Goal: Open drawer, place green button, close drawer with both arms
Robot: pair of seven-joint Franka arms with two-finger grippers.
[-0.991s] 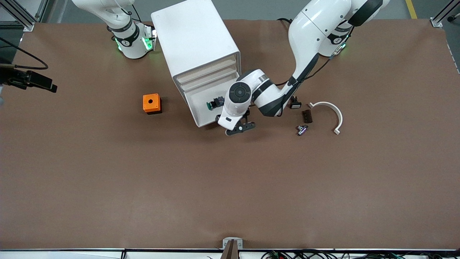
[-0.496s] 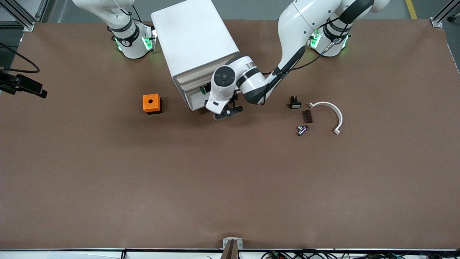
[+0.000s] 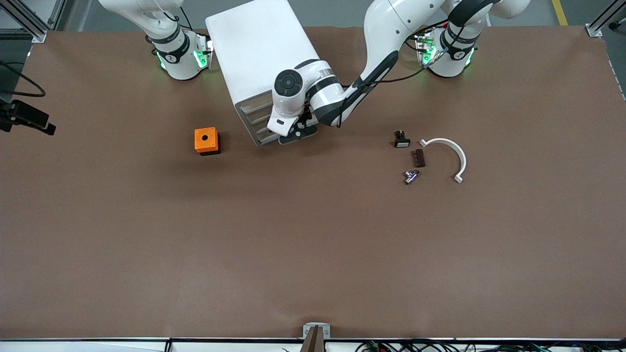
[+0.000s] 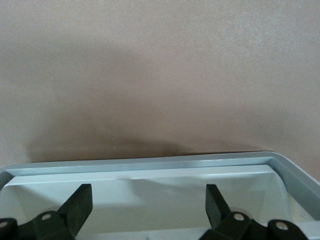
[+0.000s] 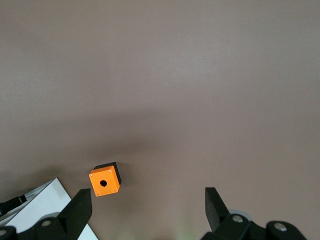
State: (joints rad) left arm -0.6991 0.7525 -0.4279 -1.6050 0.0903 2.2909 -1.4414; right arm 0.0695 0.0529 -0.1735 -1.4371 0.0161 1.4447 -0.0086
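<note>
1. Front view: you have the white boxy cabinet (image 3: pixel 266 58) standing between the two arm bases, its stack of shallow white plastic drawers facing the camera. The lowest drawer (image 3: pixel 264 138) looks pushed nearly or fully home. The thumb-sized button with the green cap cannot be seen; by the task, judge it inside that drawer.
2. Front view: the left gripper (image 3: pixel 297 134) sits low against the drawer front near the middle, its white wrist covering the fingers.
3. Front view: the right arm waits; its gripper (image 3: pixel 29 117) hangs at the table edge at the right arm's end.
4. Front view, other stock: an orange cube with a hole (image 3: pixel 206 141) beside the cabinet toward the right arm's end; toward the left arm's end, a black switch with a white face (image 3: pixel 401 140), a dark brown ridged block (image 3: pixel 418 158), a small metal fitting (image 3: pixel 411 176) and a white plastic arc (image 3: pixel 449 154).
5. Left wrist view: fingers (image 4: pixel 77 205) spread wide, holding nothing, with the drawer's pale rim (image 4: pixel 150 163) just ahead of them over bare brown table (image 4: pixel 160 75).
6. Right wrist view: fingers (image 5: pixel 80 210) spread wide and empty, high over the table, the cube small below.
7. Risks for you: the push is roughly centred, but the drawer may still skew and jam, or the light cabinet may slide or turn. A fingertip caught on the rim would drag the drawer out on retreat.
</note>
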